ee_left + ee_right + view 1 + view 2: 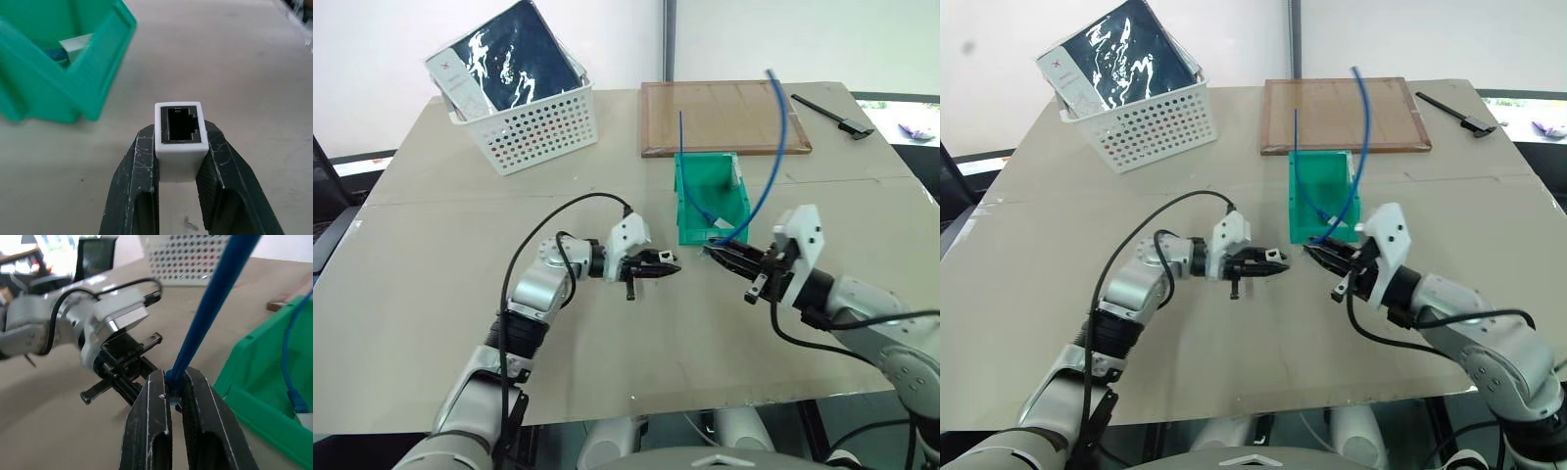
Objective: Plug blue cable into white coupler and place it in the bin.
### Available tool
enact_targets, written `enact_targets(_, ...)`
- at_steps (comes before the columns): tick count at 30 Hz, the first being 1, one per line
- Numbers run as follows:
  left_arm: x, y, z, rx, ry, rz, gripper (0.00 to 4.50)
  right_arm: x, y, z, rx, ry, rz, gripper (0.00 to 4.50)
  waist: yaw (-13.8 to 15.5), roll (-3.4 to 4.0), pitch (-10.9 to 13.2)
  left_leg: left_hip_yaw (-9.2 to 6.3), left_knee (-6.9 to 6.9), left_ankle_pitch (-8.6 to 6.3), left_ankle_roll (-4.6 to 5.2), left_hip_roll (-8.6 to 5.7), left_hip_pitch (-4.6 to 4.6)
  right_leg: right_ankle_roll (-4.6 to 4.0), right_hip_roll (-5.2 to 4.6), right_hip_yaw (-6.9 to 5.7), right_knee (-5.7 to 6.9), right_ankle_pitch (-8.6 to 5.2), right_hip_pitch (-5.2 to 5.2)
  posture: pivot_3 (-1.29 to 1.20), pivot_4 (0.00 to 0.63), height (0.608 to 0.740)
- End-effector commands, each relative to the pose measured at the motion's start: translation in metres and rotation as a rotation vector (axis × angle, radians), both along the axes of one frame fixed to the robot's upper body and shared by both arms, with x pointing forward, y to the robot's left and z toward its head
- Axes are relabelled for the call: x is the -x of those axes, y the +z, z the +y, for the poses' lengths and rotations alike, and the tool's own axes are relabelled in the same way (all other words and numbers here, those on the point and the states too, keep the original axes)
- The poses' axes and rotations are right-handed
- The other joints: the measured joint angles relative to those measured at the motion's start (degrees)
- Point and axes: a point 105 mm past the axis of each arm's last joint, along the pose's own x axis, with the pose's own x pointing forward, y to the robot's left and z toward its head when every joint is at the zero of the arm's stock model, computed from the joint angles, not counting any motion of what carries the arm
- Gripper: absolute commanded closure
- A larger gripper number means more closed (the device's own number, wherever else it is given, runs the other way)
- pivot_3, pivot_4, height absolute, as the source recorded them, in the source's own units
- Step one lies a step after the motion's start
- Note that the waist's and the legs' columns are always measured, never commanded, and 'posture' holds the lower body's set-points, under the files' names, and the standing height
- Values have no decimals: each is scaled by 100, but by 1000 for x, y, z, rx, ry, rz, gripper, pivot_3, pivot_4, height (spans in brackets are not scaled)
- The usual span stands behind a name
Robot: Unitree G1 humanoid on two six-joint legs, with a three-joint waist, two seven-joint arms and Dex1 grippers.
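White coupler (179,142) is pinched in your left gripper (664,268), socket facing out. Your right gripper (722,255) is clamped on the blue cable (210,308) just opposite, beside the bin (690,191). Nothing's plugged yet, binning comes after.

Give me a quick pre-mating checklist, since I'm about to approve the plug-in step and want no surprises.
1. Left claw shut on the white coupler: ok.
2. Coupler socket facing out, unblocked: ok.
3. Right claw shut on the blue cable: ok.
4. Plug tip lined up with socket: cannot tell.
5. Claws apart, room to close: ok.
6. Green bin within reach, though another blue cord already lies inside: ok.
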Motion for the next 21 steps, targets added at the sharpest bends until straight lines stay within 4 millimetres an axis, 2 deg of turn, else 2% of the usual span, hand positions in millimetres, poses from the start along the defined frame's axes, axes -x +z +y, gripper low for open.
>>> enact_targets(1, -3, -5, -1, -75, -32, -64, 4104, -3, 1, 9, 73, 99, -25, 4500, 23, 0, 0, -3, 3, 0, 0, -1, -3, 0, -1, -3, -1, 0, 0, 0, 150, 740)
enact_targets(10, -8, -7, -5, -93, -88, -85, 4104, -22, -8, 25, 149, 188, -13, 4500, 38, -1, 1, -12, 26, -2, 3, -6, -18, 0, -9, -12, -2, 1, -1, 0, 150, 740)
enact_targets(21, -4, -10, -3, -96, -121, -91, 4104, -40, -26, 33, 224, 239, -9, 4500, 27, -1, 1, -13, 31, -2, 2, -7, -17, 0, -9, -13, 2, 2, -1, 0, 150, 740)
